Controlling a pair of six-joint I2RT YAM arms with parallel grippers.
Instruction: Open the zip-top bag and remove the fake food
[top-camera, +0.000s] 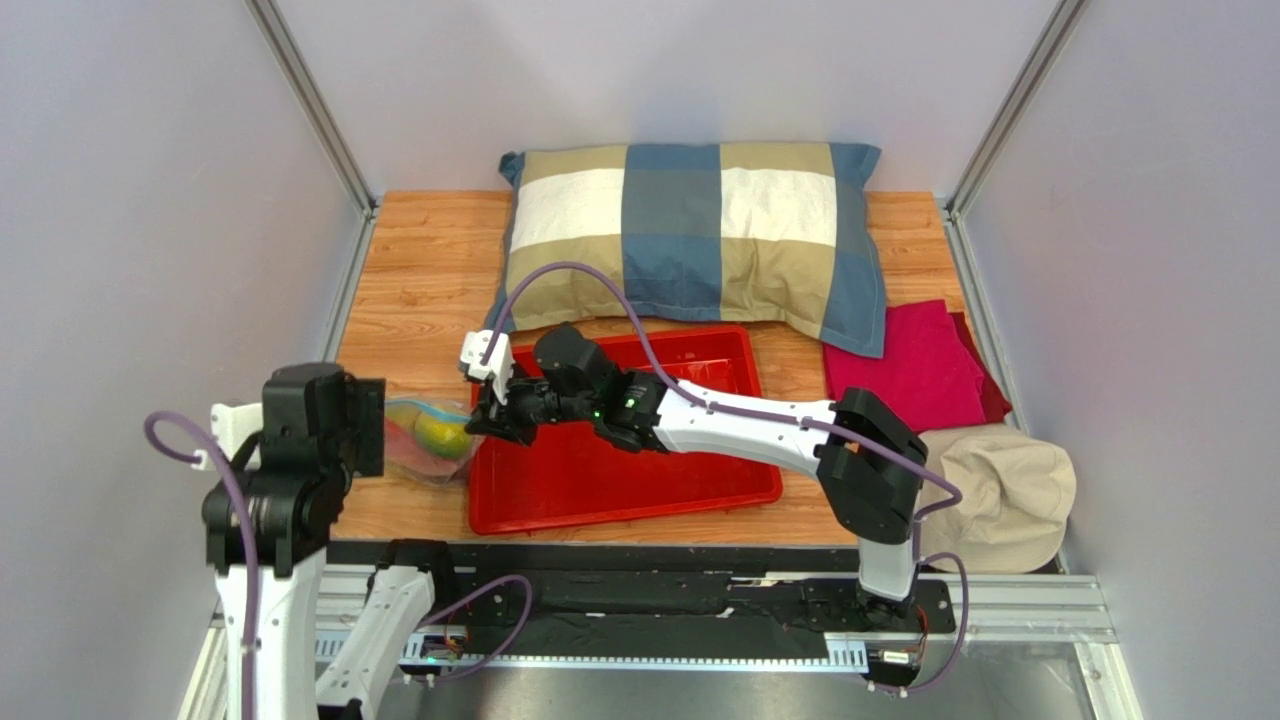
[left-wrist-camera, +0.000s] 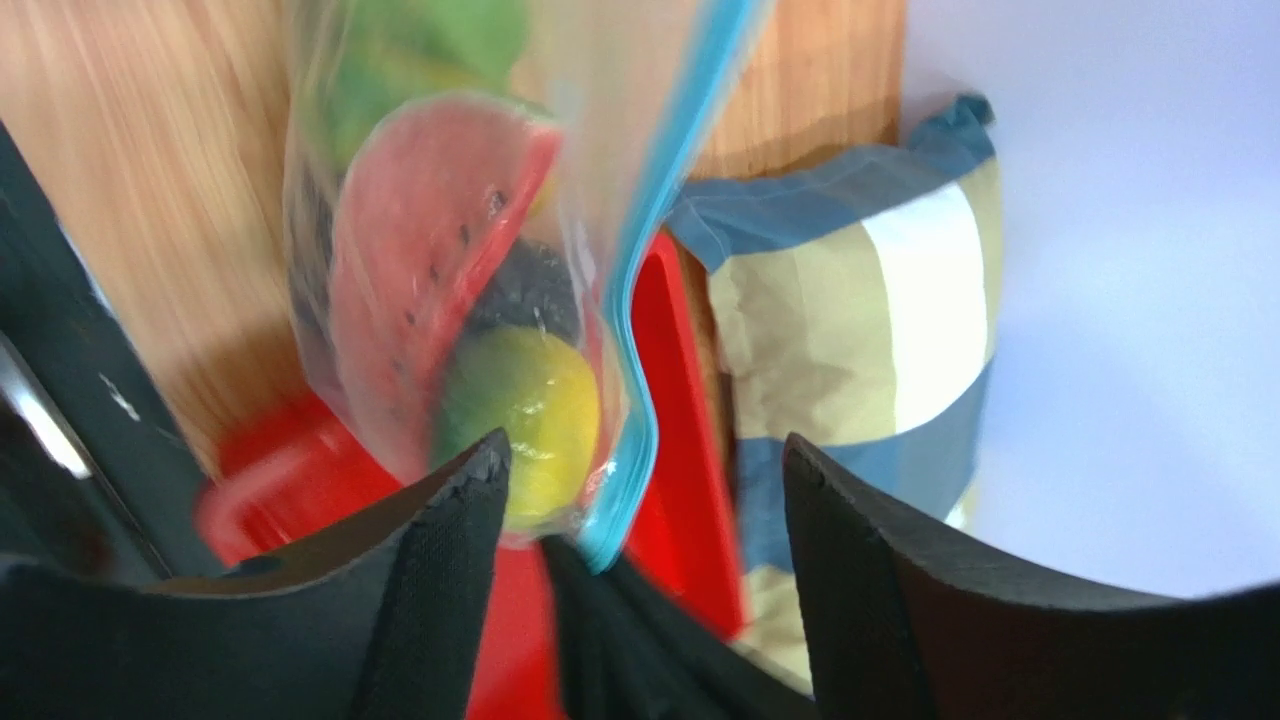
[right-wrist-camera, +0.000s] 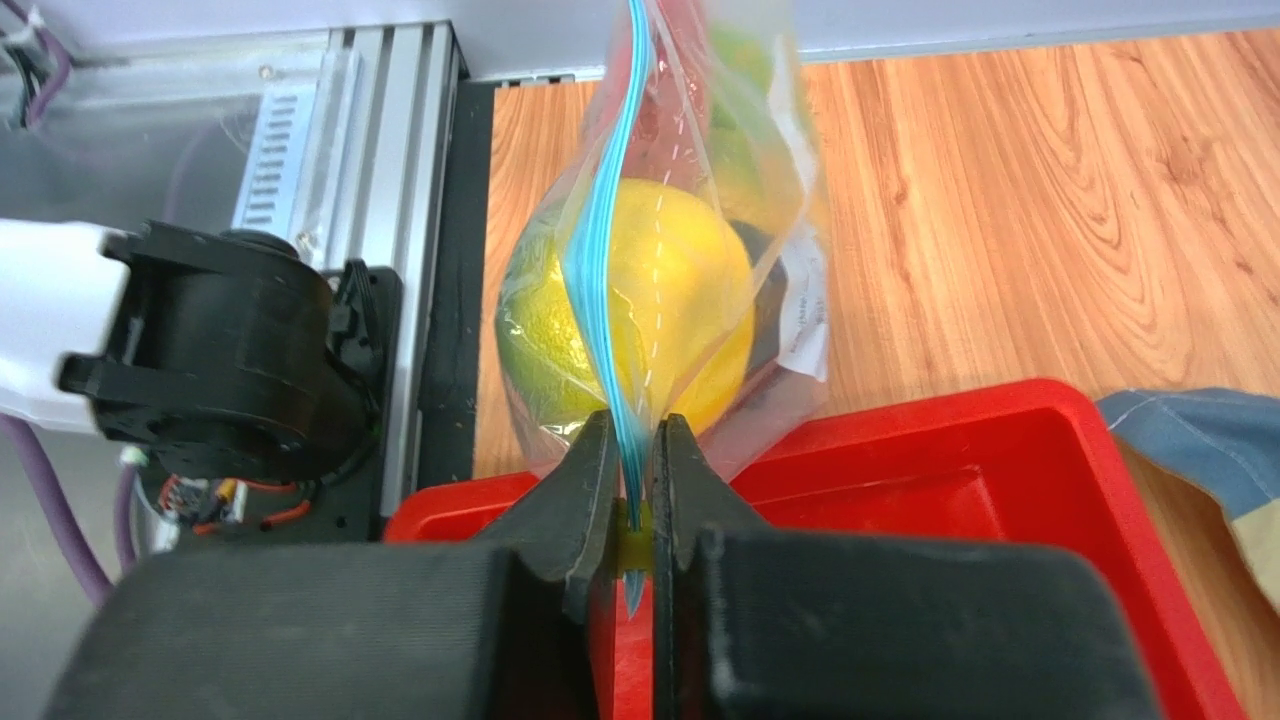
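Note:
The zip-top bag hangs clear and crinkly just left of the red tray. My right gripper is shut on its blue zip strip. Fake food fills the bag: a yellow-green citrus, a pink-red slice and a dark round fruit. My left gripper stands open at the bag's other side. The bag's lower corner and zip strip lie beyond its fingers, nearer the left one, without being pinched.
A checked pillow lies along the back of the wooden table. A red cloth and a beige hat sit at the right. The left arm's black wrist is close beside the bag.

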